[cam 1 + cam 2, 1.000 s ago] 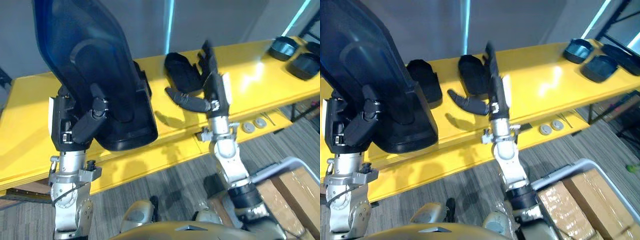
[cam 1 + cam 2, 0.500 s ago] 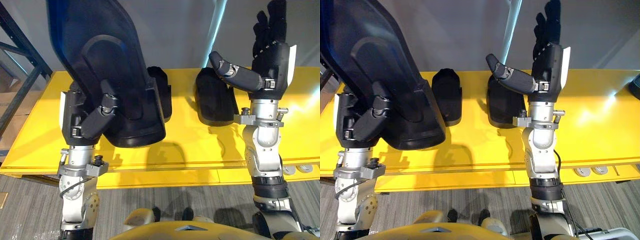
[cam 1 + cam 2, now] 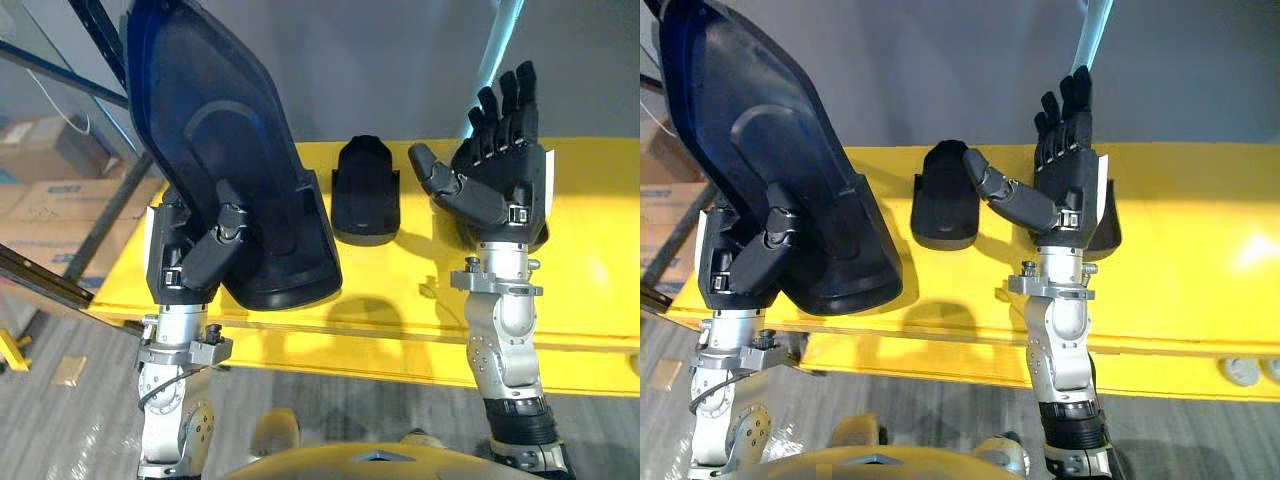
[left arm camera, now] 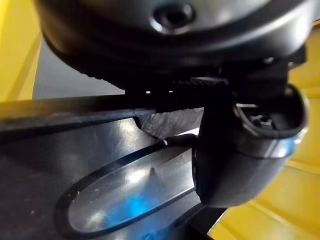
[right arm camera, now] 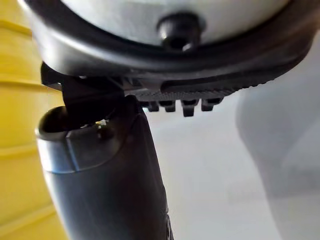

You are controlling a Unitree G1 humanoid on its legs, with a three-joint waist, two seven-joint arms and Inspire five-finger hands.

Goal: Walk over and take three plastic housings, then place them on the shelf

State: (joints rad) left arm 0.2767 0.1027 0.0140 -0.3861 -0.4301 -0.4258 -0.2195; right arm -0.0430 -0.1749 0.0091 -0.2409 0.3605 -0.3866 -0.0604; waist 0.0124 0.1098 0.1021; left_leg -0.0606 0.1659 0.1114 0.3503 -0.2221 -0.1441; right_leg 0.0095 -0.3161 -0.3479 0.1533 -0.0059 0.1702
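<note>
Yellow shelf (image 3: pixel 590 200) with small housing (image 3: pixel 365 190) laid on it.
Large housing (image 3: pixel 235 170) is held over the shelf's front edge, pinched by left hand (image 3: pixel 178 262): thumb across its face, fingers behind; right hand (image 3: pixel 500 185) is raised, fingers straight.

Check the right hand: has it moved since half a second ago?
Yes. The right hand has shifted left, now covering the small housing it stood right of.
</note>
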